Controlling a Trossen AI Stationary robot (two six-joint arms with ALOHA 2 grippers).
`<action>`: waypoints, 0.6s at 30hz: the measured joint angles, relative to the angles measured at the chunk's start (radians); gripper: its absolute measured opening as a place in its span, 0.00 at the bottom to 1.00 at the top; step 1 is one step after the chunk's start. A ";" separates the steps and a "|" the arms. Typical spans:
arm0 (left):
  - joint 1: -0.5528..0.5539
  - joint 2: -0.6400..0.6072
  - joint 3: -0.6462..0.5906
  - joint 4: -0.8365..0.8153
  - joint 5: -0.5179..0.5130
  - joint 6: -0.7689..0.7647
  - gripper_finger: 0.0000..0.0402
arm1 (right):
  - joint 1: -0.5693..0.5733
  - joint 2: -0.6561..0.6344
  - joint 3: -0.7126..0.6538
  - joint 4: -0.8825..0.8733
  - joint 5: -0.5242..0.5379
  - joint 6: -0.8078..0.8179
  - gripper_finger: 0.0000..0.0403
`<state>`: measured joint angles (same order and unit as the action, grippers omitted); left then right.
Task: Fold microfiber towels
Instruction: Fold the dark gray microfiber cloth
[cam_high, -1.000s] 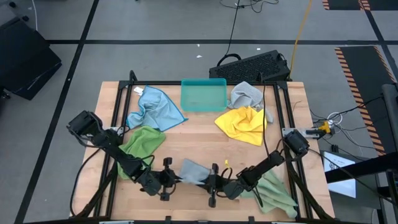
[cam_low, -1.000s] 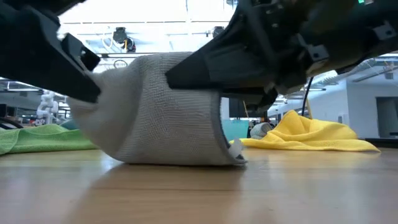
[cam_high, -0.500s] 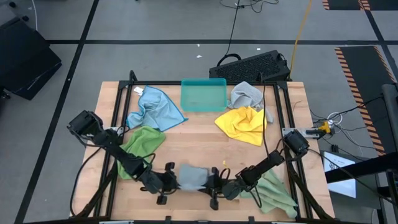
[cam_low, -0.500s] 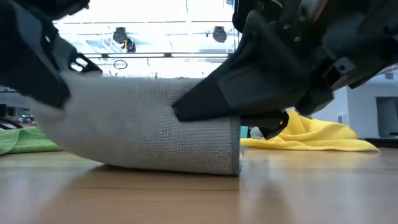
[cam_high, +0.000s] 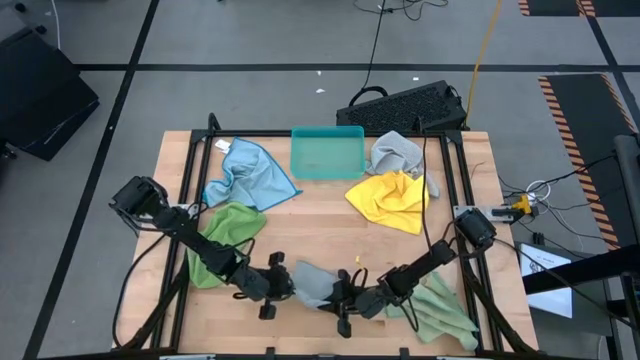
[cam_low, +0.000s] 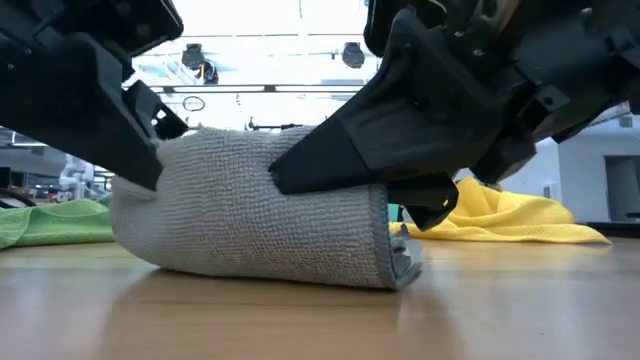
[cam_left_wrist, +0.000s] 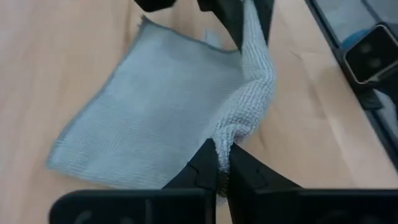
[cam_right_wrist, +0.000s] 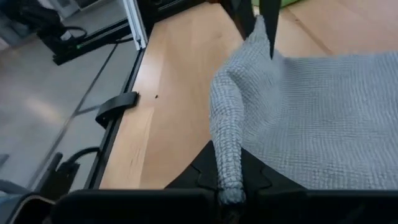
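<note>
Grey towel (cam_high: 312, 285) sits at the near edge of the wooden table (cam_high: 320, 225) in the high view, folded into a small bundle, and both arms are right on it. Left gripper (cam_high: 281, 284) is at its left edge, right gripper (cam_high: 340, 292) at its right edge. Further back lie the other cloths: a green towel (cam_high: 225, 238) on the left, a light blue towel (cam_high: 248, 175) behind that, a yellow towel (cam_high: 392, 200) right of centre, a second grey towel (cam_high: 395, 152) at the far right corner, and another green towel (cam_high: 440, 305) under the right arm. A teal tray (cam_high: 327, 153) stands at the far edge.

Down to the low view: the grey towel rests on the wood as a rounded roll, with dark gripper parts clamped over it from both sides. Yellow cloth shows behind on the right, green on the left.

Left wrist view now: the left arm's fingers (cam_left_wrist: 206, 167) are pressed together, pinching a bunched ridge of the grey towel, the rest of it spread flat on the table beyond.

Right wrist view: same story, the right arm's fingers (cam_right_wrist: 208, 169) squeezed onto a rolled edge of the grey towel, with the other gripper's tips biting the far corner.
</note>
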<state>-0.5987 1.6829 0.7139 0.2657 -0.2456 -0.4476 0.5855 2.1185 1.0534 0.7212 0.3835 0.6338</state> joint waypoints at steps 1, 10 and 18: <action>-0.001 0.000 0.000 0.004 0.021 -0.006 0.05 | 0.000 0.000 0.000 0.001 -0.017 0.018 0.03; -0.084 0.001 0.000 0.178 0.112 -0.006 0.02 | 0.037 0.000 0.001 0.035 -0.094 0.185 0.03; -0.048 0.001 0.000 0.089 0.025 0.025 0.02 | 0.007 0.000 0.000 0.014 -0.055 0.164 0.03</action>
<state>-0.6471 1.6836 0.7139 0.3547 -0.2203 -0.4231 0.5927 2.1181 1.0535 0.7353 0.3288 0.7981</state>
